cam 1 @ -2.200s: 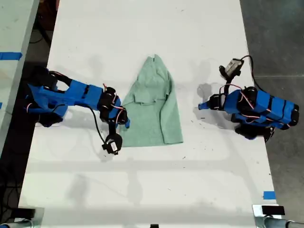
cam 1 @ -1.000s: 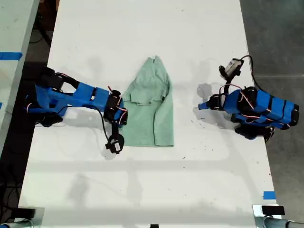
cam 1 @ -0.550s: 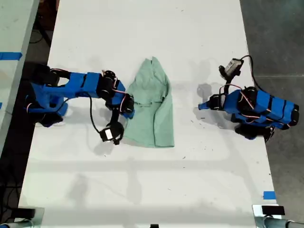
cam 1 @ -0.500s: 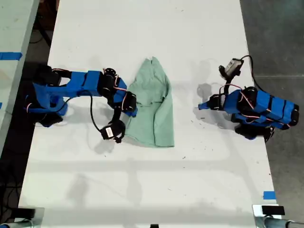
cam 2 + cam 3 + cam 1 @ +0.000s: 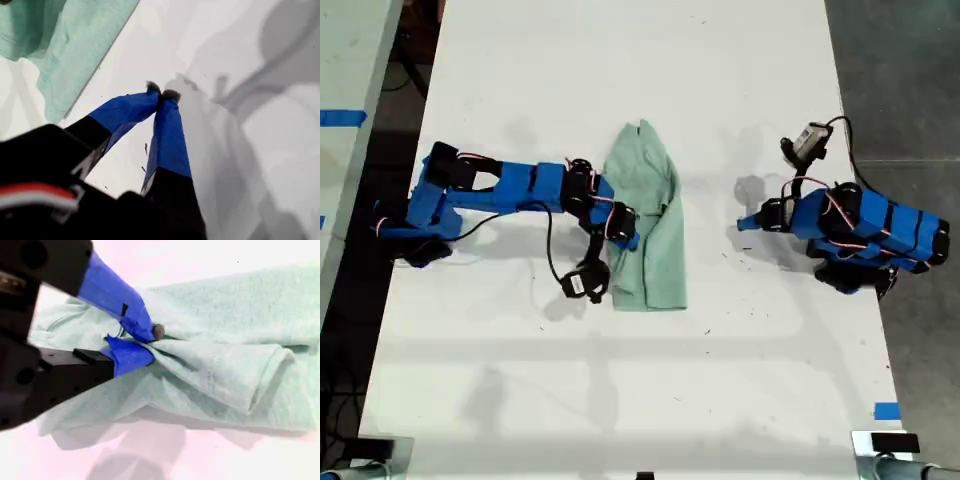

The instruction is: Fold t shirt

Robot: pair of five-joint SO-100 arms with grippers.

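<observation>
T shirt (image 5: 650,225) lies near the middle of the white bench (image 5: 620,400), collar end toward the exterior view's top, hem toward its bottom. One long side is already doubled over, so the cloth reads as a narrow strip with a raised ridge running along it.

Step in hand, as judged: carry the pinched side edge across the body to lay the lengthwise fold. To do it well, keep the carried layer low and taut, travel straight across toward the exterior view's right so the hem edges line up, and let go only when the carried edge sits flat on the layer below. Lifting high would probably drag the whole shirt, since nothing pins the far side.

My second end effector (image 5: 145,342) has its blue fingers (image 5: 127,315) closed to a narrow pinch on a gathered fold of the cloth; in the exterior view it sits over the strip's edge on that view's left (image 5: 620,225).

My first end effector (image 5: 162,95) hangs above bare bench, tips touching each other, nothing between them; the shirt lies well apart from it. In the exterior view it (image 5: 748,223) rests at that view's right.
</observation>
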